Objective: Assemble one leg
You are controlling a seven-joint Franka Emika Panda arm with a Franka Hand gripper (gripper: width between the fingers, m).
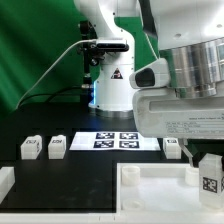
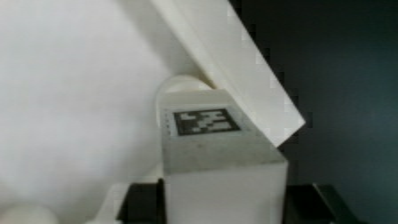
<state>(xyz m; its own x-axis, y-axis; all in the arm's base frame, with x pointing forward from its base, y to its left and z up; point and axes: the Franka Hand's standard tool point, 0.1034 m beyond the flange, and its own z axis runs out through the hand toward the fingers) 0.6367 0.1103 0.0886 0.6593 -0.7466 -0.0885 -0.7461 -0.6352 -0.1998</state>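
Note:
My gripper [image 1: 204,168] is shut on a leg [image 1: 209,177], a small white block with a black-and-white tag, and holds it at the white tray's [image 1: 150,192] corner on the exterior view's right. In the wrist view the leg [image 2: 222,150] stands between my two black fingers [image 2: 157,200], its tag facing the camera and its tip against the tray's rim [image 2: 240,70]. Two more legs [image 1: 31,148] [image 1: 57,147] lie on the exterior view's left, and another [image 1: 172,147] lies behind the tray.
The marker board [image 1: 118,140] lies on the black table in front of the robot's base [image 1: 110,90]. A white part [image 1: 5,181] sits at the left edge of the exterior view. A green curtain hangs behind.

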